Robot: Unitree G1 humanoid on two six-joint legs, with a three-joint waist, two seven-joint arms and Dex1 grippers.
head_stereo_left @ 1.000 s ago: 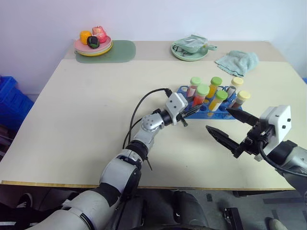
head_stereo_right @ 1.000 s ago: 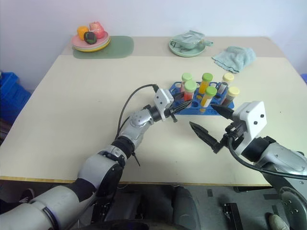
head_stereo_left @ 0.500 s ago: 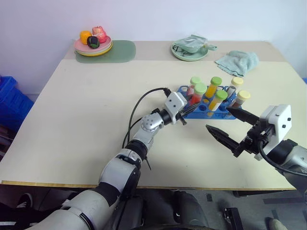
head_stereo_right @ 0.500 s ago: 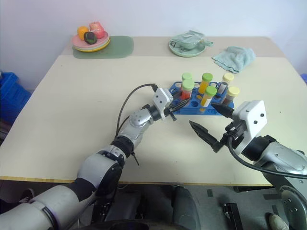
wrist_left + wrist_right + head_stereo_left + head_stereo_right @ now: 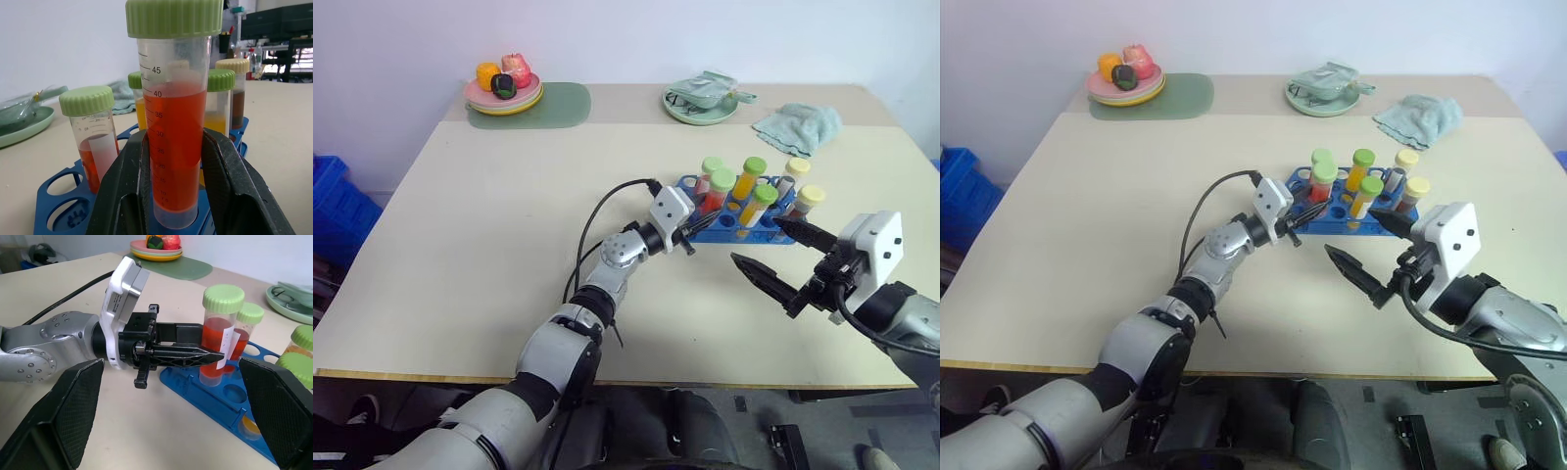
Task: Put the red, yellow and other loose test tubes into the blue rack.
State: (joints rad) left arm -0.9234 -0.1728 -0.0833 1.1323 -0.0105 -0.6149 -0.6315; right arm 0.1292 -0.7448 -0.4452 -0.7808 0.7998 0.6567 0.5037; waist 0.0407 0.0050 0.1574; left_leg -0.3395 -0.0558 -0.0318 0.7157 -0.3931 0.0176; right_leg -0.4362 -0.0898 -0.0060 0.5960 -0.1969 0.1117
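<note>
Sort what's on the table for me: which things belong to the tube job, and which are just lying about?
Job:
blue rack
red tube, standing in the rack, gripped by the left gripper
other capped tubes in the rack
right gripper, open, empty

Lying about:
fruit plate
green mat
green dish
towel

Soft, even light falls from above on the pale bench (image 5: 489, 225), bright without glare. Shadows are faint and short, a thin one under the black cable (image 5: 597, 220). Both head views are sharp throughout. In the left wrist view the near red tube (image 5: 173, 147) is crisp, while the room behind it blurs.
</note>
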